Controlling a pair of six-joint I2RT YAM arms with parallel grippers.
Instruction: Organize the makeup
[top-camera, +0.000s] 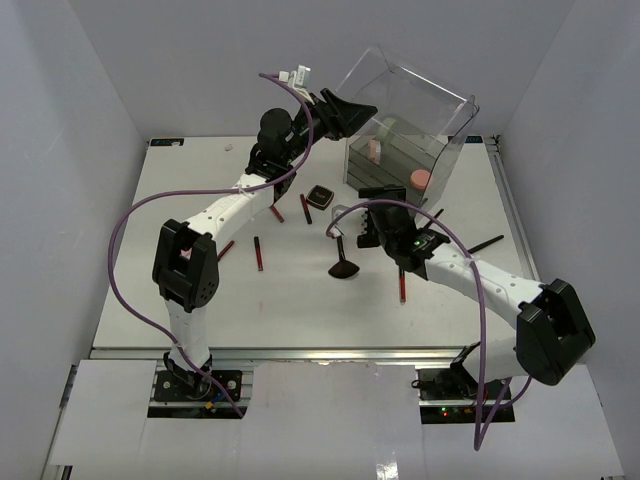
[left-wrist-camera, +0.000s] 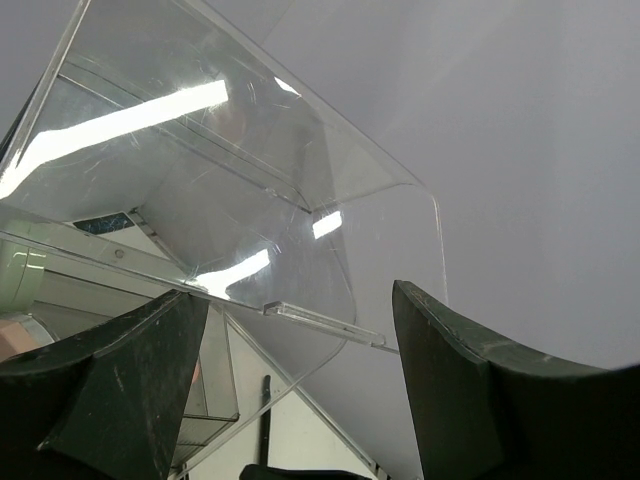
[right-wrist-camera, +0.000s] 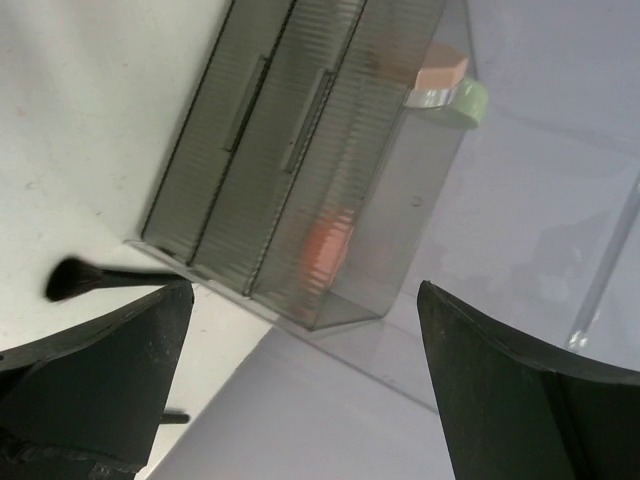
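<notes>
The makeup lies scattered on the white table. A small square black compact (top-camera: 319, 198), a fan-headed brush (top-camera: 345, 268) and several dark-red pencils (top-camera: 260, 252) lie left of the clear drawer box (top-camera: 400, 160). Another black brush (top-camera: 487, 243) lies at the right. A pink puff (top-camera: 421, 178) sits on the box's drawer unit and also shows in the right wrist view (right-wrist-camera: 440, 70). My left gripper (top-camera: 348, 110) is open beside the raised clear lid (left-wrist-camera: 250, 170), with the lid's handle bar (left-wrist-camera: 320, 322) between its fingers. My right gripper (top-camera: 372, 226) is open and empty in front of the drawers (right-wrist-camera: 280, 170).
The box's lid (top-camera: 400, 90) stands tilted open at the back right. A black brush (right-wrist-camera: 90, 278) lies by the drawers' front. Something pink (right-wrist-camera: 328, 250) shows through a drawer front. Purple cables loop over both arms. The table's back edge is close behind the box.
</notes>
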